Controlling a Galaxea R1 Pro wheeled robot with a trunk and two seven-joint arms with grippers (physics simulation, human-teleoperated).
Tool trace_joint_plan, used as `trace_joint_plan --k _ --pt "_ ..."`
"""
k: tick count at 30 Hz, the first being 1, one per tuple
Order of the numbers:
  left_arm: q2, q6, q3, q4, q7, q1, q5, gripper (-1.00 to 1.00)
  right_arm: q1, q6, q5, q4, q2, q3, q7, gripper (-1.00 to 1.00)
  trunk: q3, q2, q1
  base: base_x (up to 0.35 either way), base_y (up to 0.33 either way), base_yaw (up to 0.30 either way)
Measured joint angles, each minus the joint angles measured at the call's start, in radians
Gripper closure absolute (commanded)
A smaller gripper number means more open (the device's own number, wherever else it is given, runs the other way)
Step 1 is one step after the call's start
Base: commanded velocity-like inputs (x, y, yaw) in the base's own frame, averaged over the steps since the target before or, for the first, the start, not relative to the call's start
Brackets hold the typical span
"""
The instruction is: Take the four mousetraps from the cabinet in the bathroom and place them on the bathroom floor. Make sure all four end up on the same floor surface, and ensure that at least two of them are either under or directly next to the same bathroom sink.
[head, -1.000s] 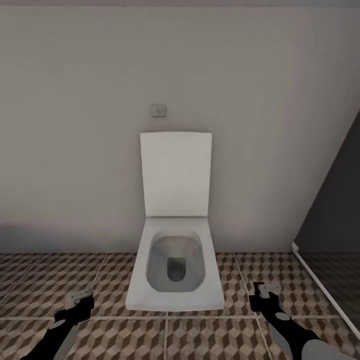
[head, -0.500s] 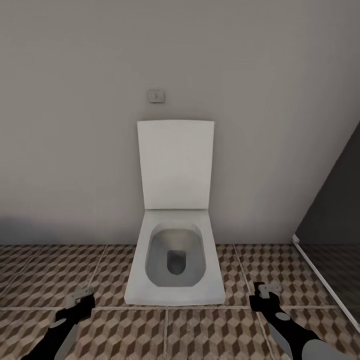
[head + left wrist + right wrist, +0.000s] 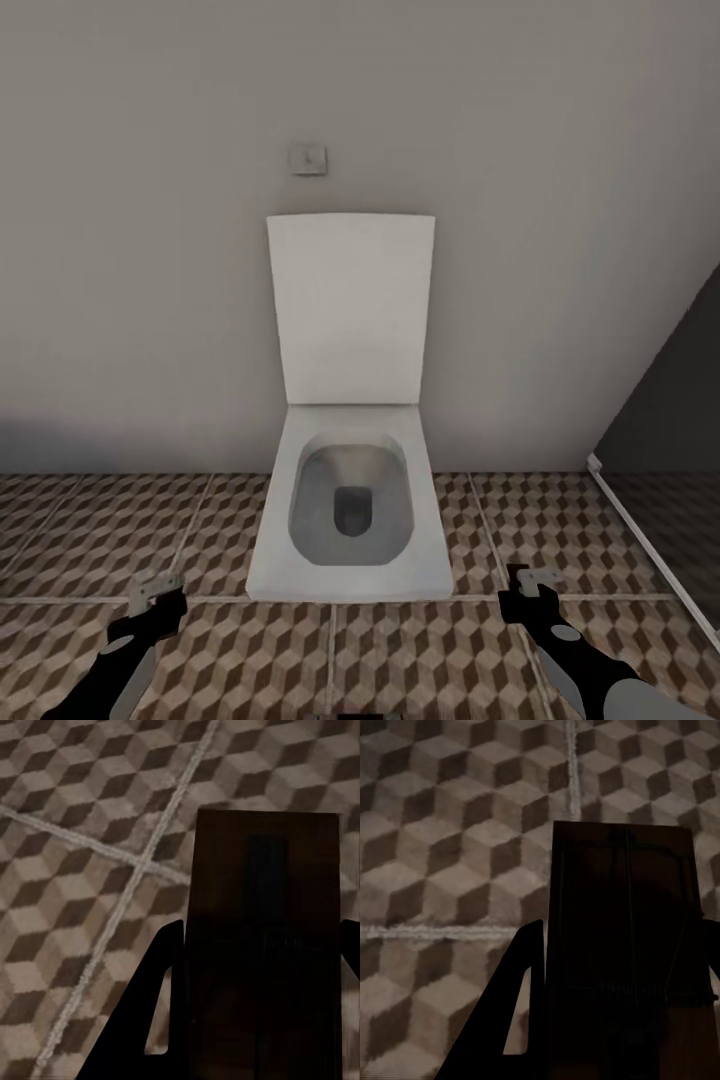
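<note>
Two mousetraps are in view, one per gripper: a flat rectangular dark-brown wooden board with a dark metal plate and a coiled spring is pinched between the black fingers of the left gripper, and a second like board crossed by thin dark wire is pinched the same way in the right gripper, each jutting forward past the fingertips. Beneath both grippers lies the bathroom floor of brown-and-beige cube-patterned tiles with pale grout lines. Ahead and between the two grippers stands one white square toilet with its lid raised, against a plain grey wall bearing one small square flush plate.
</note>
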Motion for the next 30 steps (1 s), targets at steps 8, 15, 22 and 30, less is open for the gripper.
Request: trace_joint_plan --k 8,15,22,30 --pt "-0.003 0.0 0.0 0.0 0.005 0.0 0.0 1.0 0.001 0.0 0.0 0.0 0.0 0.001 0.0 1.0 -0.031 -0.002 0.004 0.147 0.046 0.0" --pt "-0.004 -0.003 0.0 0.0 0.008 0.0 0.0 1.0 0.0 0.0 0.001 0.0 0.0 0.002 0.0 1.0 -0.058 -0.004 0.007 0.01 0.003 0.0" --pt "-0.004 -0.003 0.0 0.0 0.009 0.0 0.0 1.0 0.0 0.0 -0.001 0.0 0.0 0.001 -0.001 1.0 -0.085 -0.005 0.01 0.0 0.0 0.0" --pt "-0.004 -0.004 0.0 -0.001 0.01 0.0 0.0 1.0 0.0 -0.002 0.001 0.0 0.0 0.0 -0.001 1.0 -0.116 -0.007 0.014 0.0 0.0 0.0"
